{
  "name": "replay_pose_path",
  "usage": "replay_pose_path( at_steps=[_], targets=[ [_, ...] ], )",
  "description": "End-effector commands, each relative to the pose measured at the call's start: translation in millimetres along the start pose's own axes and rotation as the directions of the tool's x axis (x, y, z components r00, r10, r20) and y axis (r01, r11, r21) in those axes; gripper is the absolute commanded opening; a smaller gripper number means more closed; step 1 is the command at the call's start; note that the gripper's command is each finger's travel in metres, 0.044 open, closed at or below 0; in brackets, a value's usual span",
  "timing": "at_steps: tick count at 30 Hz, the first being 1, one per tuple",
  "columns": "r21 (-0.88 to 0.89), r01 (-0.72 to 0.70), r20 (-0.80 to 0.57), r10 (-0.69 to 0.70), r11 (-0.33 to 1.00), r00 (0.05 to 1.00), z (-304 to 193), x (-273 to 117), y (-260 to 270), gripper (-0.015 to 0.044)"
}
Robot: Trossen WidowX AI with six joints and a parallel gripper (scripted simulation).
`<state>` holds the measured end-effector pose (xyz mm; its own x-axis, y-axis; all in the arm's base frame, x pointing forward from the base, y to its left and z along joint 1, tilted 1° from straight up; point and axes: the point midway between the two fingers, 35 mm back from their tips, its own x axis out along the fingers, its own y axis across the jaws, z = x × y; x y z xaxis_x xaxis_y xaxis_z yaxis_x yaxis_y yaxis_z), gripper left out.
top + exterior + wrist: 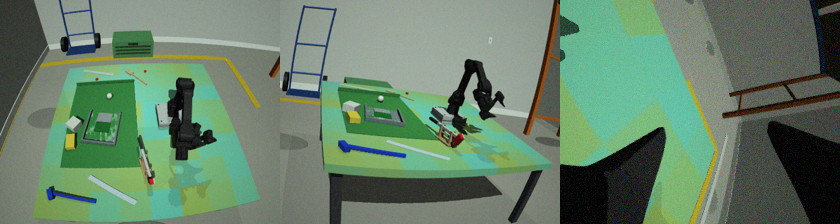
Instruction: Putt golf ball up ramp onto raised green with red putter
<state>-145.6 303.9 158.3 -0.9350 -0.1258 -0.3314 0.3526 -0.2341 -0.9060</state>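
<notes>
Orange ladder (779,97) beyond table edge, between open tool's fingers, wrist view.

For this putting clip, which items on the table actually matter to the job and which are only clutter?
Needed:
red putter on its wooden stand
golf ball
green mat
raised green
gripper, open and holding nothing

Just lying about:
blue putter
white cube
yellow block
two white strips
wooden spatula
two small red balls
</notes>
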Motion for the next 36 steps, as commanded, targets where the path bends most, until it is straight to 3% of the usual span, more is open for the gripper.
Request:
replay_pose_path(
  at_steps=[1,4,7,11,15,16,24,36],
  targets=[
    [-0.017,-0.003,-0.003,0.003,1.000,1.000,-0.4,-1.0,0.8,0.0426],
    [-0.253,-0.058,-0.050,0.047,0.966,0.998,-5.2,-15.1,11.5,0.0440],
    [-0.525,-0.147,-0.110,0.104,0.839,0.988,-10.6,-33.9,25.7,0.0440],
    [-0.794,-0.260,-0.191,0.182,0.549,0.965,-16.2,-60.0,44.9,0.0440],
    [-0.932,-0.318,-0.268,0.260,0.176,0.928,-19.5,-87.4,64.5,0.0440],
    [-0.944,-0.320,-0.286,0.280,0.082,0.916,-20.0,-94.4,69.5,0.0440],
    [-0.922,-0.269,-0.361,0.366,-0.279,0.858,-20.0,-125.4,90.9,0.0440],
    [-0.732,0.003,-0.441,0.478,-0.681,0.760,-14.7,-167.3,119.0,0.0440]
  ],
)
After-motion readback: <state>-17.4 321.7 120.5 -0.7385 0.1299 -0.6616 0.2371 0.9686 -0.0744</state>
